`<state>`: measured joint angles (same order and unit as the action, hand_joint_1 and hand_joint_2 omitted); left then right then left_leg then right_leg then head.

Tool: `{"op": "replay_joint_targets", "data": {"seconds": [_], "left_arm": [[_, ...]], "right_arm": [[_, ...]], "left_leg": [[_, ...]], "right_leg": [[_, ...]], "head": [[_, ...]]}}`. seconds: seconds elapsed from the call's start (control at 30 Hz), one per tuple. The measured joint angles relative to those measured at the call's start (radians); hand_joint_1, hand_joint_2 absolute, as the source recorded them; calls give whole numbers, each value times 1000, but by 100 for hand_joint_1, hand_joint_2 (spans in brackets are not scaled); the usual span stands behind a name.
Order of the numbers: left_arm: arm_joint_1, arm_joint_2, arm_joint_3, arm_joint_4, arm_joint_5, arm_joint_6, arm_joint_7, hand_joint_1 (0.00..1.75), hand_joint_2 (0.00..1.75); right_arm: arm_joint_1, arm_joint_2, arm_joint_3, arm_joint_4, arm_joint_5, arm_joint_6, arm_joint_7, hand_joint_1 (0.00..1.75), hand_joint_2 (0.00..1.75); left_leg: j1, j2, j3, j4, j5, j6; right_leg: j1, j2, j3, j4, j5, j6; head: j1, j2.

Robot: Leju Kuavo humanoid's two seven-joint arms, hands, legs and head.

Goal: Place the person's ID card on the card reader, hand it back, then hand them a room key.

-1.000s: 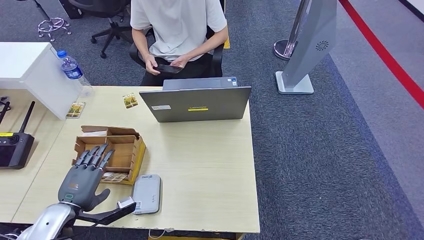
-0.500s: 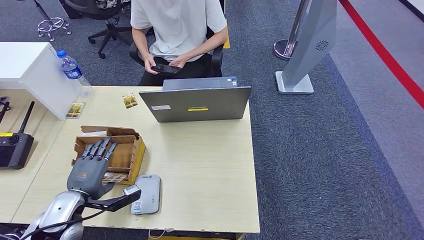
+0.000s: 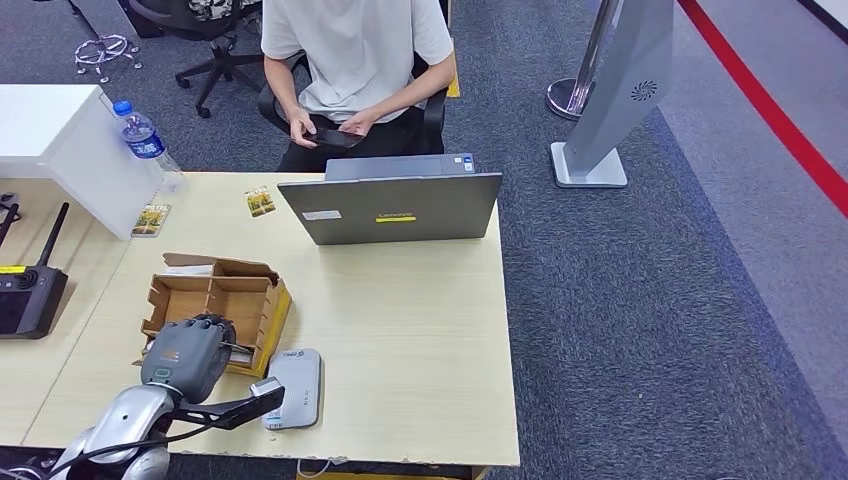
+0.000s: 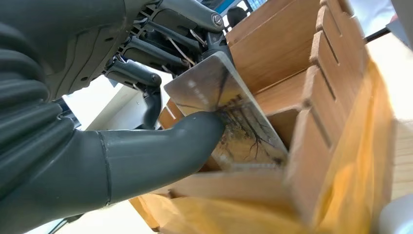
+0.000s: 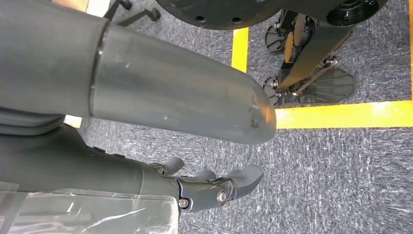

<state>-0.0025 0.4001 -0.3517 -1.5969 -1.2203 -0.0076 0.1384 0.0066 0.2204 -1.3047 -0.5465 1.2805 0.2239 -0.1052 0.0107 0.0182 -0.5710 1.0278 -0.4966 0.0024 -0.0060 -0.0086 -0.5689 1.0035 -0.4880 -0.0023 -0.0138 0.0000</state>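
At the near left of the desk point(image 3: 400, 330), the left robot hand point(image 3: 187, 352) sits curled over the near compartment of a cardboard box point(image 3: 222, 300). From the left wrist, its thumb point(image 4: 160, 151) and fingers point(image 4: 146, 78) pinch a room key point(image 4: 229, 114), a card printed with a tree scene, tilted on edge inside the box point(image 4: 311, 112) between its dividers. A grey card reader point(image 3: 294, 388) lies flat just beside the box, toward the near desk edge. Two more cards lie farther back on the desk, one point(image 3: 261, 201) near the laptop point(image 3: 395, 205), the other point(image 3: 151, 219) against a white block. A water bottle point(image 3: 143, 139) stands beyond them. The person point(image 3: 355, 60) sits behind the laptop, both hands on a dark phone point(image 3: 335, 137). The right robot hand point(image 5: 214, 187) hangs over grey carpet with its fingers loosely apart and nothing in it.
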Motion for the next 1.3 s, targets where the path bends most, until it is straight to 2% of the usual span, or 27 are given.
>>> {"op": "replay_joint_targets", "data": {"seconds": [0.17, 0.43, 0.77, 0.87, 0.93, 1.03, 1.17, 1.23, 1.3], "left_arm": [[0, 4, 0, 1, 12, 3, -5, 175, 175], [17, 17, 0, -37, 29, 62, -29, 175, 175], [114, 113, 19, -328, 29, 223, -81, 175, 175], [109, 131, 38, -399, 60, 252, -91, 175, 175], [66, 134, 50, -420, 84, 215, -79, 175, 175], [-61, 128, 62, -404, 80, 141, -51, 175, 175], [-197, 115, 69, -351, 58, 108, -38, 175, 175], [-254, 106, 70, -311, 36, 82, -18, 175, 175], [-347, 89, 69, -221, 2, 54, 9, 175, 175]], "right_arm": [[0, -3, -3, 4, 2, -1, -1, 0, 0], [0, -3, -12, 3, 3, 5, -2, 0, 0], [7, 33, -65, -76, 14, 66, -4, 0, 0], [6, 44, -80, -95, 35, 74, -9, 0, 0], [6, 47, -84, -100, 60, 73, -16, 0, 0], [0, 46, -86, -94, 103, 56, -28, 0, 0], [-10, 39, -86, -72, 128, 34, -37, 0, 0], [-11, 31, -86, -54, 143, 18, -40, 0, 0], [-17, 16, -83, -23, 166, -6, -42, 0, 0]], "left_leg": [[0, 0, 0, 0, 0, 0], [0, 0, 0, 0, 0, 0], [0, 0, 0, 0, 0, 0], [0, -1, 0, 0, 0, 0], [0, -2, 0, 0, 1, 0], [0, -5, -1, 0, 3, 0], [0, -4, 0, 0, 5, -1], [0, -4, 0, 1, 5, 0], [0, -6, -1, 1, 6, 0]], "right_leg": [[0, 0, 0, 0, 0, 0], [0, 0, 0, 0, 0, 0], [0, 0, 0, 0, 0, 0], [0, -1, 0, 0, 0, 0], [0, -3, 0, 0, 0, 0], [0, -6, 1, 0, 1, 0], [0, -3, 1, 0, 4, 0], [0, -3, 0, 0, 4, 0], [0, -5, 0, 0, 4, 0]], "head": [[0, 0], [0, 0], [0, 0], [0, 0], [0, 0], [0, 0], [0, 0], [0, 0], [0, 0]]}}
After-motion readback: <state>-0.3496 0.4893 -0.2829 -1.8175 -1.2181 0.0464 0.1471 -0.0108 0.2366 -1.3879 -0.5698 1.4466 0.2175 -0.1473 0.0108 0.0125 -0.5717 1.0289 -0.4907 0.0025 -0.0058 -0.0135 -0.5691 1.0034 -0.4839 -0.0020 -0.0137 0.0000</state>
